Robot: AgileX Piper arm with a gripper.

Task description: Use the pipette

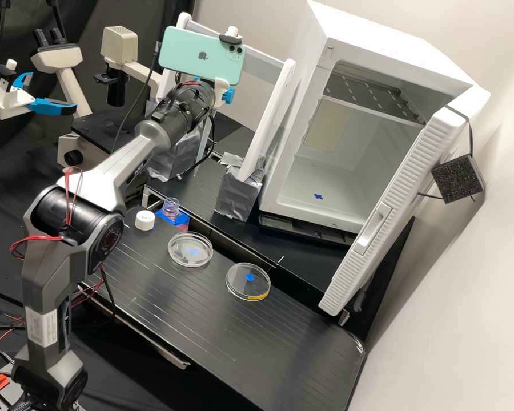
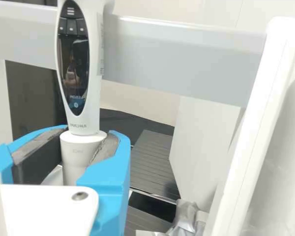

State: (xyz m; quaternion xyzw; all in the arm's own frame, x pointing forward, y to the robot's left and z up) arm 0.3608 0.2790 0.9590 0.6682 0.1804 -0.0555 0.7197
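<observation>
Pipette [image 2: 92, 110] is held in your tool [image 1: 228, 95], which is clamped on its white part, below the dark display [image 2: 74, 59].

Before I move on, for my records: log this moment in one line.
gripper: closed on electronic pipette | pipette: roughly upright, by white stand | two petri dishes: on black bench

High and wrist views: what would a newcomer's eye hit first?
In the high view, probably the mint-green phone mounted at the arm's raised end, then the big white cabinet on the right, its door wide open. In the wrist view, the white electronic pipette gripped in the hand, its dark oval display facing the camera and bright blue fingers on either side.
</observation>
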